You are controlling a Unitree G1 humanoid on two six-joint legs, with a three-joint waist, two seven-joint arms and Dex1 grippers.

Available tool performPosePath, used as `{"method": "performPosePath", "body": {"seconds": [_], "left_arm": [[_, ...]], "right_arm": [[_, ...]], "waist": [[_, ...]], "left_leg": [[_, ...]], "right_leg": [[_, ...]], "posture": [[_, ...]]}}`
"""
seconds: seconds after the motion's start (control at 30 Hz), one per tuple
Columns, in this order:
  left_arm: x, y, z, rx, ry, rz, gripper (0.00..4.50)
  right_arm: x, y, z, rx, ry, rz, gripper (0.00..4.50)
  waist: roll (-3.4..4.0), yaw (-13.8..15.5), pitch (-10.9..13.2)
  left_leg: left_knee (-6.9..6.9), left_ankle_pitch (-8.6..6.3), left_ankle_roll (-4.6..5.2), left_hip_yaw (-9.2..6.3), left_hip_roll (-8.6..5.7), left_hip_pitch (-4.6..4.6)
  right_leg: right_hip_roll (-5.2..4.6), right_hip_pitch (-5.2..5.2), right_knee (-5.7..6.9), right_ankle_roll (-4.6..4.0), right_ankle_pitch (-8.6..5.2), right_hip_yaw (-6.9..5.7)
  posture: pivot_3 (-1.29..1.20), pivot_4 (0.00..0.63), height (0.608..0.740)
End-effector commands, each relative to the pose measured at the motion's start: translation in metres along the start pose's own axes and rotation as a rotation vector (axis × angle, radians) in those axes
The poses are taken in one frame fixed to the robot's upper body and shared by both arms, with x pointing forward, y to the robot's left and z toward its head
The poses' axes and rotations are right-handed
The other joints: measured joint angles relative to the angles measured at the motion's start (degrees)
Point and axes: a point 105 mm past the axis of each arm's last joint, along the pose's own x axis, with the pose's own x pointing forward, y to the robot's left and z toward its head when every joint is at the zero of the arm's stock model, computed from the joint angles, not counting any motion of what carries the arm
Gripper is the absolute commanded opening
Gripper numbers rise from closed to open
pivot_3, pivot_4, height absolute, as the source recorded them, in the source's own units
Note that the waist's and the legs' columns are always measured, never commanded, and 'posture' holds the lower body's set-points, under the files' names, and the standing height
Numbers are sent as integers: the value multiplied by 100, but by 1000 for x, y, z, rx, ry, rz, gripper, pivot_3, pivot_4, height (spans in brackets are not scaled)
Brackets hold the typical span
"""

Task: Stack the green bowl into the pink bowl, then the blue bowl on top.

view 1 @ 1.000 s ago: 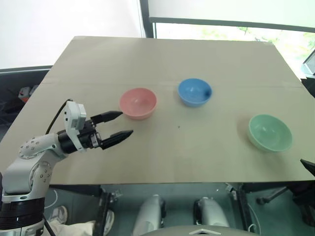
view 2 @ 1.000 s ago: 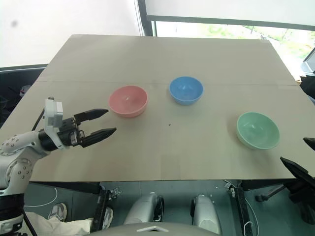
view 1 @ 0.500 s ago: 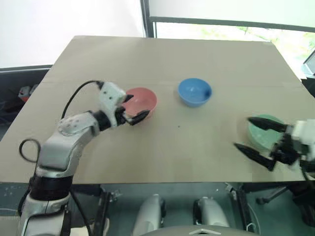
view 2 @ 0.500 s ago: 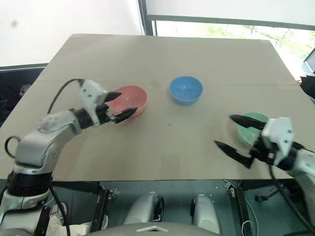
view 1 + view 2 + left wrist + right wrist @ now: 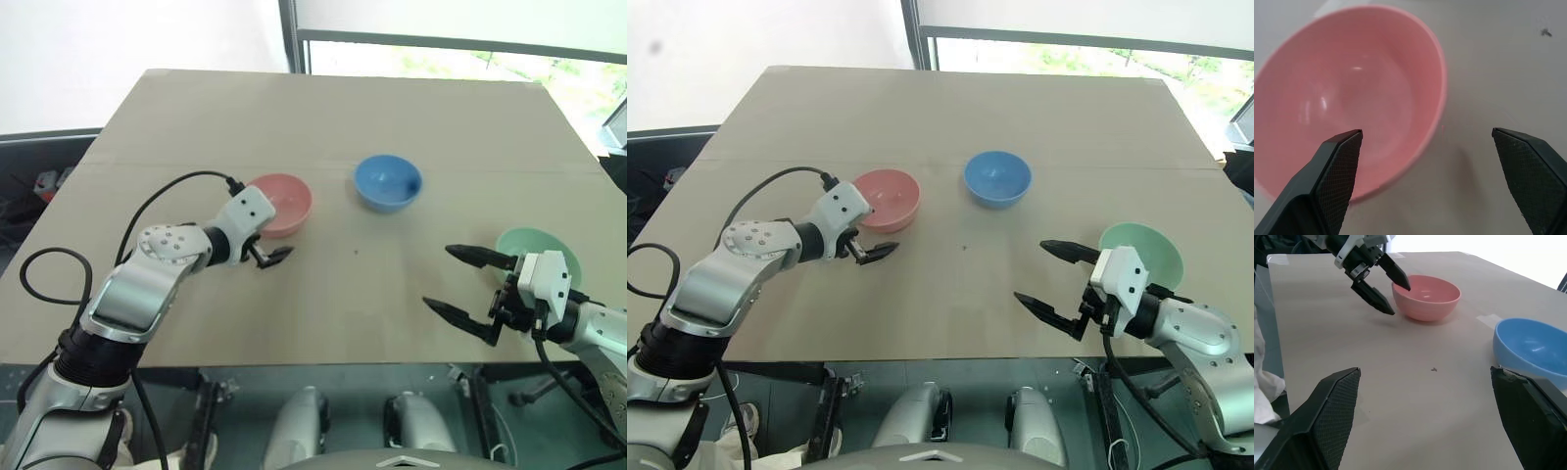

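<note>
Sitting separate on the tabletop (image 5: 323, 117): pink bowl (image 5: 282, 204) to the left, blue bowl (image 5: 388, 182) at centre, green bowl (image 5: 544, 253) to the right. Left gripper (image 5: 870, 245) wide apart, empty, at the pink bowl's near rim, one finger over the rim, the other outside it. Right gripper (image 5: 1053, 275) wide apart, empty, just beside the green bowl, pointing toward table centre. No bowls stacked.

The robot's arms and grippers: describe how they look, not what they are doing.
Both arms are silver-grey metal with black joints. The left gripper and right gripper each have a white block behind two black tapered fingers, textured on the inner faces. A black cable loops along the left arm.
</note>
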Motion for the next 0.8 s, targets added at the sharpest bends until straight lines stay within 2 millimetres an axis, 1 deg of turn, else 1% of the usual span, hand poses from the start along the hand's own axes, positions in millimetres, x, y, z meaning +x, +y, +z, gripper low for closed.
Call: {"method": "performPosePath", "body": {"seconds": [0.03,0.1,0.13,0.2,0.27,0.3,0.33,0.4,0.47,0.5,0.53,0.6,0.7,0.73,0.8], "left_arm": [[-6,7,13,75,-21,22,3296],[-5,11,13,79,-19,33,2335],[-5,13,13,82,-18,35,2118],[-3,12,15,94,-18,32,1298],[-3,11,21,116,-35,22,266],[-5,12,24,128,-48,15,120],[-8,14,26,136,-56,10,120],[-10,9,34,140,-79,-22,120],[-10,-15,51,206,-178,-174,120],[-11,-31,58,260,-233,-272,120],[-13,-41,61,303,-269,-345,120],[-13,-45,60,324,-262,-385,120],[-15,-69,63,353,-285,-586,120],[-14,-74,61,377,-283,-630,120],[-8,-80,59,363,-261,-709,120]], "right_arm": [[7,0,8,-39,-46,-5,4500],[11,2,9,-38,-59,-7,4500],[13,2,10,-38,-62,-7,4500],[13,4,9,-30,-67,-8,4500],[13,6,8,-22,-72,-7,4500],[14,7,10,-21,-75,-5,4500],[16,8,11,-22,-78,-3,4500],[16,7,14,-12,-92,-7,4500],[11,8,7,-4,-79,-12,4500],[10,10,4,-11,-62,-15,4500],[10,11,1,-17,-51,-17,4500],[10,12,2,-12,-59,-38,4500],[7,11,5,-7,-71,-102,4500],[5,10,4,-16,-60,-120,4500],[3,7,2,-27,-43,-154,4500]], "waist": [[0,0,0],[0,4,1],[0,11,1],[-1,16,1],[-1,12,1],[-1,8,2],[-1,6,2],[-1,7,2],[-2,15,2],[-2,18,2],[-2,25,2],[-1,15,2],[-1,4,2],[0,3,3],[0,9,2]], "left_leg": [[0,0,-1,0,0,1],[-1,1,-1,0,0,0],[-1,1,-1,0,0,-1],[-1,0,-1,-1,-1,-3],[0,0,0,0,-3,-7],[0,0,0,0,-3,-7],[-1,0,0,0,-2,-7],[-1,0,0,0,-1,-6],[0,1,-1,-2,0,-6],[0,1,-1,-1,-1,-6],[0,0,-1,-2,-1,-6],[0,0,0,0,-2,-8],[1,0,0,3,-1,-6],[1,1,-1,2,-1,-5],[2,1,-2,4,-3,-1]], "right_leg": [[0,0,1,0,0,0],[1,-1,1,-1,0,0],[1,-1,0,-1,0,0],[1,-1,-1,-1,0,-1],[0,-1,-5,0,0,-1],[0,-1,-5,0,0,0],[0,-1,-5,0,0,-1],[1,-2,-3,0,0,-1],[2,-2,-1,0,0,-2],[2,-2,-2,0,0,-2],[1,-1,-2,-1,0,-2],[-1,-1,-6,-1,0,-1],[3,-2,-2,-1,0,2],[6,-2,0,-1,0,1],[8,0,1,-1,0,2]], "posture": [[0,150,740],[0,150,740],[0,150,740],[0,150,740],[0,150,740],[0,150,740],[0,150,740],[0,150,740],[0,150,740],[0,150,740],[0,150,740],[0,150,740],[0,150,740],[0,150,740],[0,150,740]]}}
